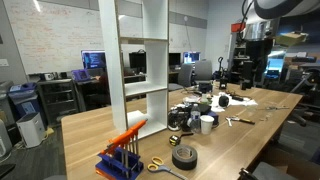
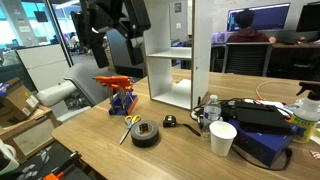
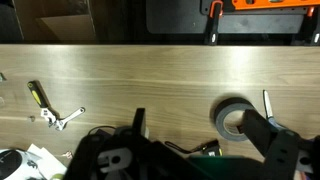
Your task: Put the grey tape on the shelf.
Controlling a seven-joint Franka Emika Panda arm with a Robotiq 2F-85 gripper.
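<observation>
The grey tape is a dark ring lying flat on the wooden table, near the front edge in an exterior view. The shelf is a tall white open unit standing on the table behind it, also seen in the other exterior view. My gripper hangs high above the table, apart from the tape, and shows at the top right in an exterior view. In the wrist view the gripper is open and empty. Its right finger overlaps the edge of the tape far below.
Yellow-handled scissors lie next to the tape. A blue stand with orange tools is beside the shelf. A white cup and black gadget clutter sit further along. A screwdriver and a wrench lie on the wood.
</observation>
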